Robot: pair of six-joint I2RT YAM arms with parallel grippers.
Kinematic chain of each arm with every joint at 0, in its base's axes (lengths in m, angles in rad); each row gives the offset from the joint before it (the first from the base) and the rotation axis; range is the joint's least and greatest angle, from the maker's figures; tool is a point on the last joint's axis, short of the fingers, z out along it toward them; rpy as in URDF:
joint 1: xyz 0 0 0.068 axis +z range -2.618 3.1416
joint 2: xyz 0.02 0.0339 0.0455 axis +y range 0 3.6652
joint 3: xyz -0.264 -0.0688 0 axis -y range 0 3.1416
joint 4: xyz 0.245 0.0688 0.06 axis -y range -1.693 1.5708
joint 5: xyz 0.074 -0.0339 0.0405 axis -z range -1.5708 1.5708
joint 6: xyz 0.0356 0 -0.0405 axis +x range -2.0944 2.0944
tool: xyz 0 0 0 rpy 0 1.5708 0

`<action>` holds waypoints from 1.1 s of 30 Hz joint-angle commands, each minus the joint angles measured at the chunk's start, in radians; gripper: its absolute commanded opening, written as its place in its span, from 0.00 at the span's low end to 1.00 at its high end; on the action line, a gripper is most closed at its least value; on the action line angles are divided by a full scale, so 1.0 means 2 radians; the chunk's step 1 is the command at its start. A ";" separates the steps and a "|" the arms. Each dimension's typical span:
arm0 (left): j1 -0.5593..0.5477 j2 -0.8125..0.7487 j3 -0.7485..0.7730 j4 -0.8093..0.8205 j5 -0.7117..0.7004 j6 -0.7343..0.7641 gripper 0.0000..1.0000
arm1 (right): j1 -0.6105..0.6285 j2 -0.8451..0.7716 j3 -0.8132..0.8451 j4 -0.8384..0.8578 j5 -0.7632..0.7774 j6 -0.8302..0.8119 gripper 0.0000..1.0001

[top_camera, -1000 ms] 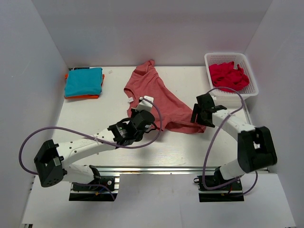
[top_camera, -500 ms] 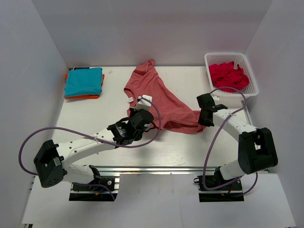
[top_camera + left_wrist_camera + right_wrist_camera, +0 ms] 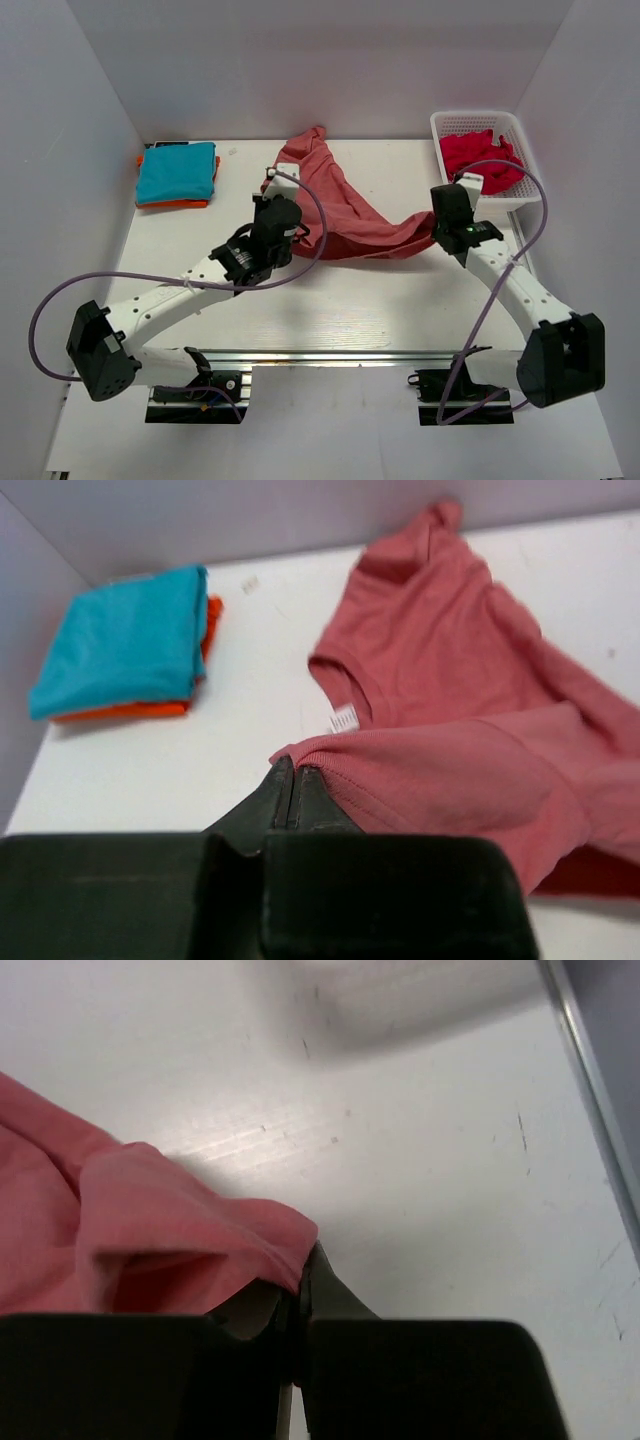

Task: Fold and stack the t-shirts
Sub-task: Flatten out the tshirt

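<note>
A salmon-pink t-shirt (image 3: 340,205) lies across the middle of the white table (image 3: 330,300), its collar toward the left. My left gripper (image 3: 292,780) is shut on the shirt's shoulder, near the neck label (image 3: 343,718). My right gripper (image 3: 300,1275) is shut on the shirt's hem corner (image 3: 285,1235), lifted a little off the table. In the top view the left gripper (image 3: 270,215) and right gripper (image 3: 443,215) hold the shirt's near side stretched between them. A folded teal t-shirt (image 3: 177,170) rests on a folded orange one (image 3: 180,203) at the back left.
A white basket (image 3: 490,205) at the back right holds crumpled red t-shirts (image 3: 480,160). White walls close the table on three sides. The right table edge (image 3: 600,1110) runs close to the right gripper.
The right gripper has closed on the shirt's right hem corner. Both arms have then lifted the shirt's near side.
</note>
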 commanded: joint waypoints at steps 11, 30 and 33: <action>0.022 -0.046 0.116 0.232 -0.026 0.260 0.00 | -0.001 -0.128 0.048 0.221 -0.082 -0.224 0.00; 0.022 -0.086 0.295 0.232 -0.007 0.388 0.00 | -0.001 -0.144 0.276 0.159 -0.151 -0.399 0.00; 0.022 -0.108 0.314 0.217 -0.007 0.392 0.00 | 0.001 -0.146 0.307 0.154 -0.156 -0.413 0.00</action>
